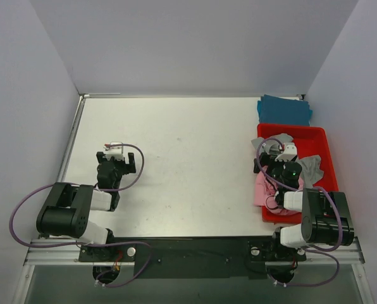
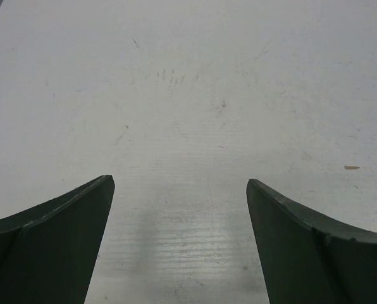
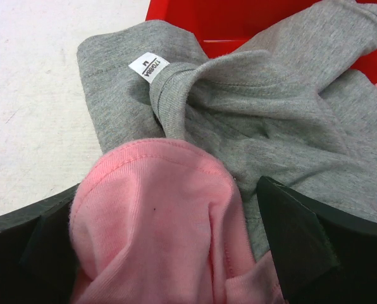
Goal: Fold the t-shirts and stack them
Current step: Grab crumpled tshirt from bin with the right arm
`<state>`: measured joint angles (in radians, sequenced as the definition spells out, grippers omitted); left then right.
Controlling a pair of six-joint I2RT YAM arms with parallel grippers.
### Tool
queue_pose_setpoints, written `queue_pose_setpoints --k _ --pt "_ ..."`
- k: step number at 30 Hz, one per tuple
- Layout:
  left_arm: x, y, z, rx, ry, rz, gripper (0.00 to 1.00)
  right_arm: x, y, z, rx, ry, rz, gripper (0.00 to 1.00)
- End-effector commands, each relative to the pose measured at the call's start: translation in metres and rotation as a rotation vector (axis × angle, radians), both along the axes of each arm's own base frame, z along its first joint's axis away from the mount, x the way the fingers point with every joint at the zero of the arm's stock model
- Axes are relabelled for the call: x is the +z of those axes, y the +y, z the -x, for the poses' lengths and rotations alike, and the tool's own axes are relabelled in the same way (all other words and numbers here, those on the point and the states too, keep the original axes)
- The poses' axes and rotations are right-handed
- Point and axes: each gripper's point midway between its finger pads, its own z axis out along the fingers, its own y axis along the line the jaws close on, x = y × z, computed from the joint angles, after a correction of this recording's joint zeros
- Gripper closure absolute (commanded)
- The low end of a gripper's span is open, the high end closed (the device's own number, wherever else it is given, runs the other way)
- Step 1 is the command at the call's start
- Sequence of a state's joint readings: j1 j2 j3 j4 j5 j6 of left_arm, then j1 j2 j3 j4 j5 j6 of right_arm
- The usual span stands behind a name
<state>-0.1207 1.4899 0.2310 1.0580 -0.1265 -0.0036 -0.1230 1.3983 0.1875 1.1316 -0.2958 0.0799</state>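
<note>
My right gripper (image 1: 280,159) is down in the red bin (image 1: 322,135). In the right wrist view it (image 3: 169,185) is open, with a bulge of the pink t-shirt (image 3: 157,215) between the jaws; the left finger touches the cloth and the right finger stands apart. The grey t-shirt (image 3: 271,107), crumpled with its white neck label (image 3: 149,66) up, lies just beyond. From above, the pink t-shirt (image 1: 262,189) hangs over the bin's left wall and the grey t-shirt (image 1: 312,168) lies only partly inside. The teal-blue t-shirt (image 1: 284,109) lies folded behind the bin. My left gripper (image 1: 114,158) is open and empty over the table (image 2: 179,180).
The red bin stands at the table's right edge, its rim also in the right wrist view (image 3: 239,19). White walls close in the table (image 1: 188,158) on the left, back and right. The left wrist view shows only scuffed white tabletop (image 2: 188,76).
</note>
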Motion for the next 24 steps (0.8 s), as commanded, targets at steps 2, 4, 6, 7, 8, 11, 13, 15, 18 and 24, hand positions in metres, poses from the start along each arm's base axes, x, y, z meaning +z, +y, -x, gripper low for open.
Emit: queue_pose_setpoints --k 2,4,6,7,8,11,13,15,18,24 --pt "0.021 -0.001 -0.011 -0.007 -0.073 0.012 0.03 0.014 0.006 -0.009 0.05 -0.051 0.012 0.0" --pt "0.021 -0.001 -0.011 -0.004 -0.07 0.011 0.03 0.019 0.009 -0.009 0.068 -0.066 0.015 0.0" --pt "0.021 -0.001 -0.01 -0.005 -0.07 0.011 0.03 0.021 0.009 -0.004 0.067 -0.041 0.007 0.0" --pt "0.025 -0.001 -0.011 -0.008 -0.086 0.014 0.03 0.039 0.01 -0.006 0.071 -0.087 0.019 0.0" --pt "0.036 -0.001 -0.012 -0.014 -0.109 -0.011 0.03 0.036 0.01 -0.001 0.072 -0.056 0.016 0.0" --pt "0.059 -0.018 -0.018 -0.128 -0.033 -0.046 0.03 0.075 0.01 0.006 0.068 -0.115 0.034 0.0" --pt "0.087 -0.052 -0.021 -0.37 -0.032 -0.14 0.03 0.094 0.003 0.01 0.027 -0.085 0.041 0.0" --pt "0.115 -0.071 -0.023 -0.488 0.001 -0.165 0.03 0.111 -0.011 0.016 -0.057 -0.03 0.039 0.0" --pt "0.139 -0.082 -0.036 -0.497 0.077 -0.141 0.03 0.142 -0.043 0.026 -0.298 0.008 -0.017 0.0" --pt "0.156 -0.099 -0.033 -0.565 0.413 -0.104 0.03 0.166 -0.048 0.025 -0.368 0.182 -0.183 0.08"
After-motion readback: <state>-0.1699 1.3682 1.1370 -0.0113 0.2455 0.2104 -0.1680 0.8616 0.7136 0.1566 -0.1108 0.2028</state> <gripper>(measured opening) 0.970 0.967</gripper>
